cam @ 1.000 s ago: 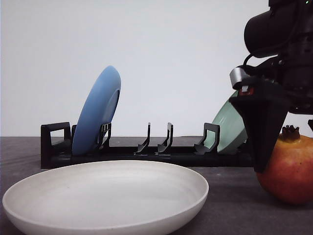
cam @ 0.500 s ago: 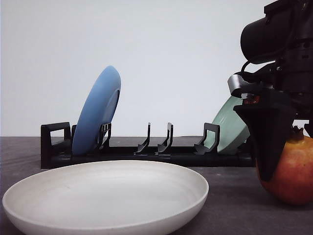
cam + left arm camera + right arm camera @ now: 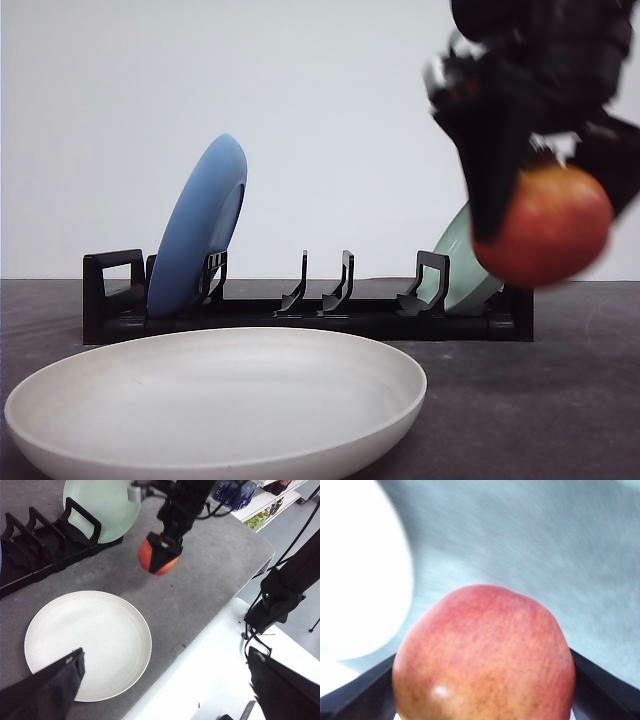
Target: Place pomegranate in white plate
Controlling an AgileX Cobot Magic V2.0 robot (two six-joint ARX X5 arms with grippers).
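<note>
The right gripper (image 3: 545, 190) is clamped on the pomegranate (image 3: 553, 226), which hangs in the air at the right of the front view, clear of the table (image 3: 560, 400) and blurred by motion. In the right wrist view the fruit (image 3: 485, 655) sits between the two dark fingers (image 3: 355, 687), one on each flank, with the plate (image 3: 360, 570) a bright shape at the left of that frame. The plate (image 3: 220, 400) lies flat in the lower left of the front view, well apart from the fruit; in the left wrist view it (image 3: 87, 642) is at lower left and the carried fruit (image 3: 157, 556) is above the bare table beyond its rim. A black rack (image 3: 300, 310) stands behind, holding a blue plate (image 3: 200, 225) and a green plate (image 3: 465, 260) upright. The main risk, as I judge it, is the glossy round skin slipping from the narrow fingers during a fast swing, dropping the fruit short of the plate. A release from height could also let it roll off over the shallow rim. The left gripper (image 3: 165, 680) has its fingers spread wide and holds nothing.
</note>
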